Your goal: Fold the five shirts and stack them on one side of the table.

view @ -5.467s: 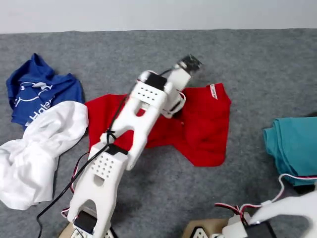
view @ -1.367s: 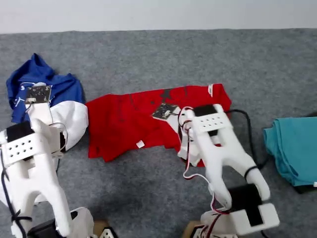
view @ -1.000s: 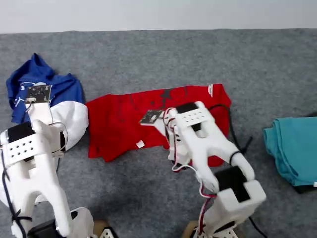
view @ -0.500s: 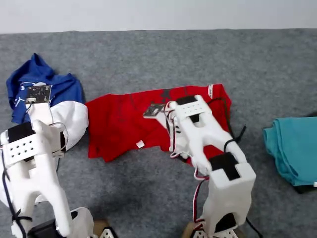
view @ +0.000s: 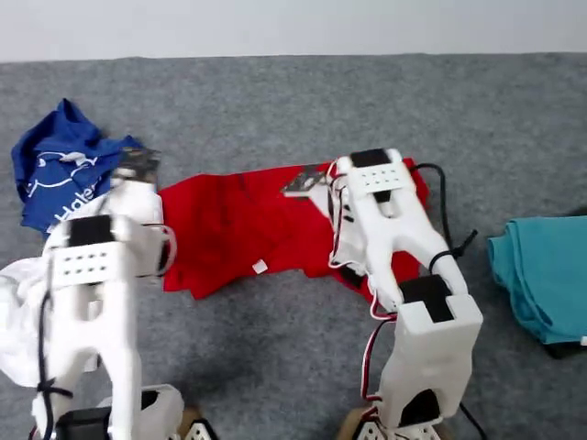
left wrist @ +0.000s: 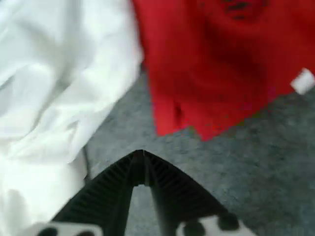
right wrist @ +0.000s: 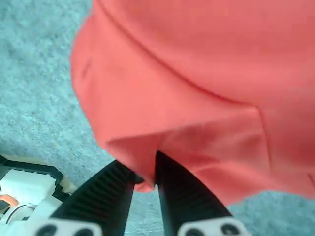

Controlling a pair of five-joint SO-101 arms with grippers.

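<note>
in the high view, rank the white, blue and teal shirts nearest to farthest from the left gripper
1. white shirt, right beside the left gripper
2. blue shirt, farther back on that side
3. teal shirt, across at the right edge

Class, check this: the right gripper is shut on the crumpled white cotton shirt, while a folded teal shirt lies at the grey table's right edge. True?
No. The right wrist view shows the right gripper shut on the red cotton shirt, not the white cotton shirt. The folded teal shirt does lie at the right edge of the grey table.
</note>
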